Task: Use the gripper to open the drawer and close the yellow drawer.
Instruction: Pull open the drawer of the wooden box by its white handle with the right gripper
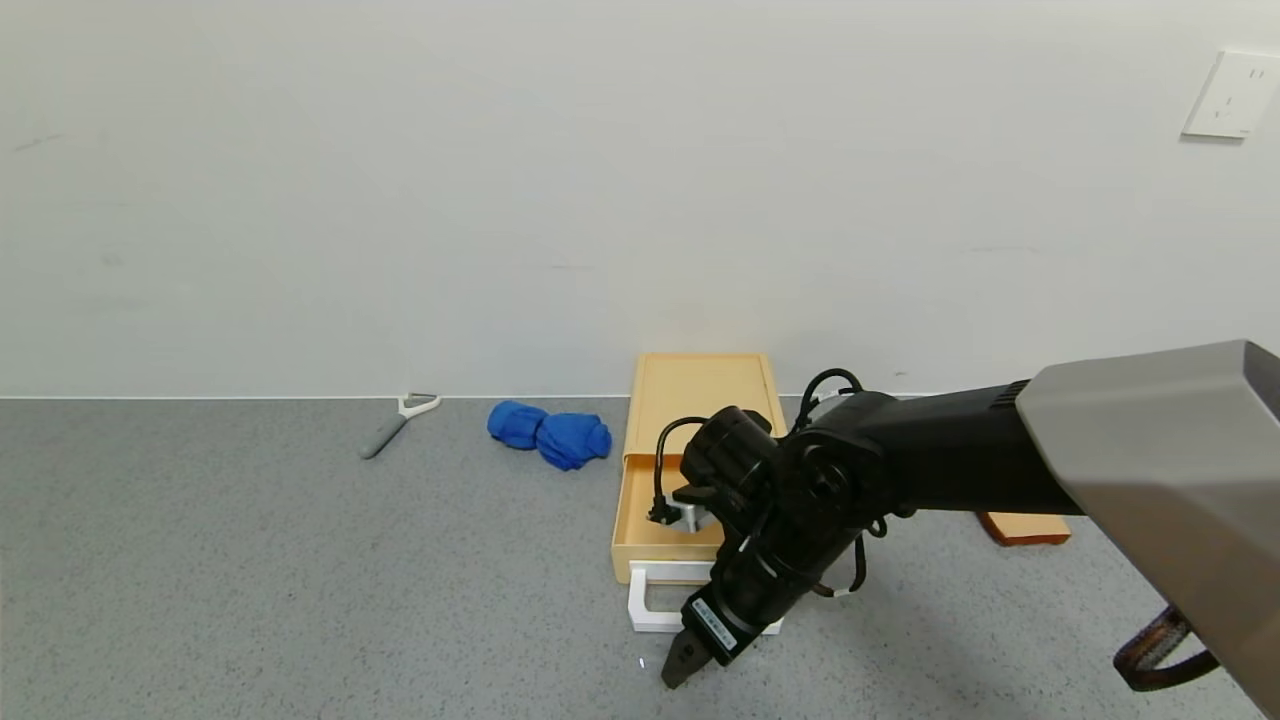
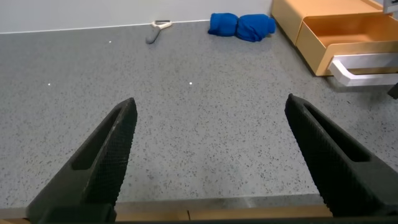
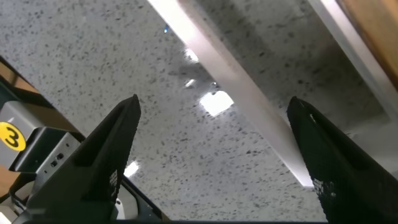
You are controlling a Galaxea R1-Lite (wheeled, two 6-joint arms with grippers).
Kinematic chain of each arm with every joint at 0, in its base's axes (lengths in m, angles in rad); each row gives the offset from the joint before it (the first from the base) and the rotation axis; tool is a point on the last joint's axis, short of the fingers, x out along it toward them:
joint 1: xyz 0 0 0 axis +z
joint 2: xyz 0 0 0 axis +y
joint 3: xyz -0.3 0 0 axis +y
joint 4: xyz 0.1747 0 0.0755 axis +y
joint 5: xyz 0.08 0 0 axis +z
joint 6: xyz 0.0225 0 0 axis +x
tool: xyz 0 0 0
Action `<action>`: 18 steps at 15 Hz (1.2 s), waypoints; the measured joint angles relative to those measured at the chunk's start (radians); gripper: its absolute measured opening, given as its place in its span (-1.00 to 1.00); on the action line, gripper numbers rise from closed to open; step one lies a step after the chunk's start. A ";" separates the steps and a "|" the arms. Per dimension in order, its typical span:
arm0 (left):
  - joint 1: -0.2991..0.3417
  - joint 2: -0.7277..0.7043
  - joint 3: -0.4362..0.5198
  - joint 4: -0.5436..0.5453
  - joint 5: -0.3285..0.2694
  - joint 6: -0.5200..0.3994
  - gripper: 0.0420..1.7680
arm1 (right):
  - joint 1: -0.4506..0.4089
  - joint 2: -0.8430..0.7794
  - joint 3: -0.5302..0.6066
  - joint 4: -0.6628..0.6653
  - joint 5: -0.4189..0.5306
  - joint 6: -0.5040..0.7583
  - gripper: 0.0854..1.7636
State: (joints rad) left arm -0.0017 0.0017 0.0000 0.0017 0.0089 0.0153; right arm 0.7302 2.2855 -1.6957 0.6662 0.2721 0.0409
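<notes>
Drawer: the yellow drawer (image 1: pixel 668 500) sits on the grey counter (image 1: pixel 250 580) near the wall, and its tray is pulled out toward the robot.
Handle: the white loop handle (image 1: pixel 655 603) sticks out at the front of the tray.
Right pincer: the right pincer (image 1: pixel 683 662) points down just in front of the handle, spread wide, holding nothing.
Left pincer: the left pincer (image 2: pixel 208 162) is held some way above bare counter, well away from the drawer, also wide and holding nothing.
Done: the opening part is still under way.
Left to do: the tray must be pulled out further and then pushed back in, so I think less than half is done.
</notes>
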 joint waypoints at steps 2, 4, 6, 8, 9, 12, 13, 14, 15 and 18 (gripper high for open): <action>0.000 0.000 0.000 0.000 0.000 0.000 0.94 | 0.010 -0.016 0.023 -0.001 -0.001 0.010 0.94; 0.000 0.000 0.000 0.000 0.000 0.000 0.94 | 0.023 -0.031 0.046 -0.002 0.000 0.024 0.94; 0.000 0.000 0.000 0.000 0.000 0.000 0.94 | 0.033 -0.043 0.070 -0.004 -0.001 0.031 0.94; 0.000 0.000 0.000 0.000 0.000 0.000 0.94 | 0.043 -0.050 0.090 -0.005 -0.002 0.041 0.94; 0.000 0.000 0.000 0.000 0.000 0.000 0.94 | 0.049 -0.053 0.100 -0.005 -0.001 0.043 0.94; 0.000 0.000 0.000 0.000 0.000 0.000 0.94 | 0.060 -0.063 0.119 -0.002 0.000 0.046 0.94; 0.000 0.000 0.000 0.000 0.000 0.000 0.94 | 0.065 -0.066 0.122 -0.002 0.000 0.048 0.94; 0.000 0.000 0.000 0.000 0.000 0.000 0.94 | 0.067 -0.069 0.124 -0.003 0.000 0.052 0.94; 0.000 0.000 0.000 0.000 0.000 0.000 0.94 | 0.068 -0.073 0.126 -0.003 0.000 0.055 0.94; 0.000 0.000 0.000 0.000 0.000 0.000 0.94 | 0.076 -0.093 0.130 -0.003 0.000 0.057 0.94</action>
State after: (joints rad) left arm -0.0017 0.0017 0.0000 0.0017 0.0089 0.0153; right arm 0.8057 2.1928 -1.5657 0.6634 0.2717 0.0974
